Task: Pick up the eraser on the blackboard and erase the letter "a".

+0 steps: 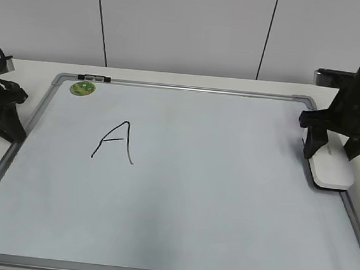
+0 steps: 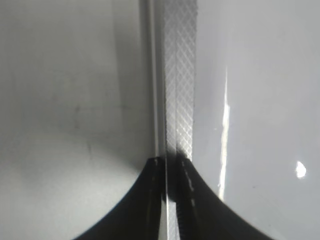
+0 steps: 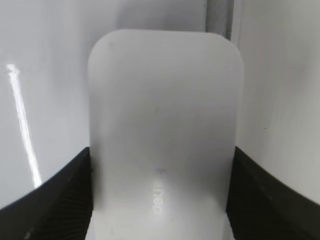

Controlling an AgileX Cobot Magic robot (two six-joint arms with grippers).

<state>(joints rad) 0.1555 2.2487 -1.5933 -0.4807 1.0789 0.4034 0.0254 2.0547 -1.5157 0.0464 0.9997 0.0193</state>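
Observation:
The eraser (image 1: 333, 169), a white rounded block, lies at the right edge of the blackboard (image 1: 224, 209), a white board with a silver frame. My right gripper (image 1: 331, 151) is down over the eraser, one finger against each long side. In the right wrist view the eraser (image 3: 165, 110) fills the space between the two dark fingers (image 3: 160, 200), with grey lettering on its top. My left gripper (image 1: 11, 128) rests shut at the board's left frame (image 2: 180, 75). No small letter "a" shows anywhere on the board.
A tall capital "A" (image 1: 115, 141) in black marker is on the board's left half. A round green magnet (image 1: 82, 88) sits near the top left corner. A small dark piece (image 1: 95, 78) lies on the top frame. The white table (image 1: 33, 70) surrounds the board.

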